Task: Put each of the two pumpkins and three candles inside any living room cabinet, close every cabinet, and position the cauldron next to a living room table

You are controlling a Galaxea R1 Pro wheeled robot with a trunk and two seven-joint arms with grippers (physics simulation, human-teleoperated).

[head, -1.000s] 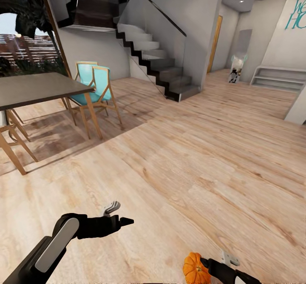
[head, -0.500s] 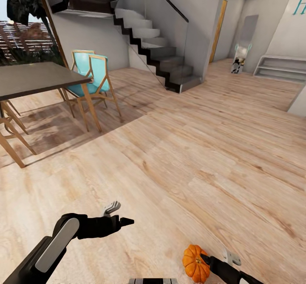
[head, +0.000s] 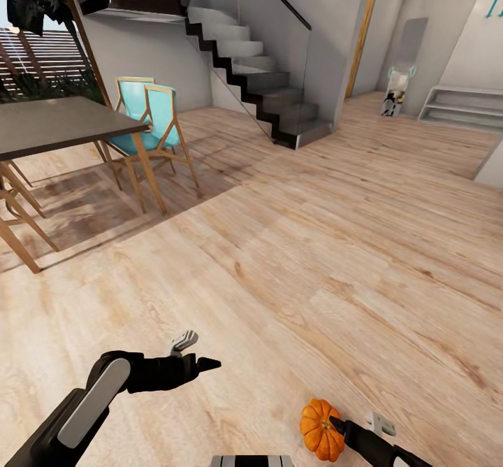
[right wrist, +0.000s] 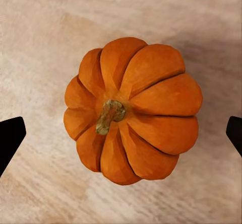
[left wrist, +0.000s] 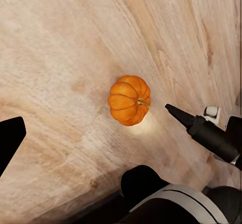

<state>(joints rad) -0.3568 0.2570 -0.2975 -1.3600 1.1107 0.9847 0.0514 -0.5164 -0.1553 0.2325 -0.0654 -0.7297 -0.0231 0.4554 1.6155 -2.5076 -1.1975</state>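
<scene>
Reaching for a pumpkin on the floor, no cabinet in view yet.

Nearest, at the head view's lower edge: right claw (head: 334, 426) reaching forward with the pumpkin (head: 321, 429) at its fingertips, resting on the wood floor (head: 335, 257). In the right wrist view, pumpkin (right wrist: 132, 109) stem-up, centred between two fingertips standing wide of it at either side; contact not visible, pumpkin not gripped. Left claw (head: 197, 352) parted and empty, hovering over bare floor. Farther off, dining table (head: 63, 126) and teal chairs (head: 155, 121) at left, staircase (head: 269, 89) beyond. Judged step: reaching to grasp the pumpkin. Next likely needed: lowering the right claw around the pumpkin and closing it.
</scene>
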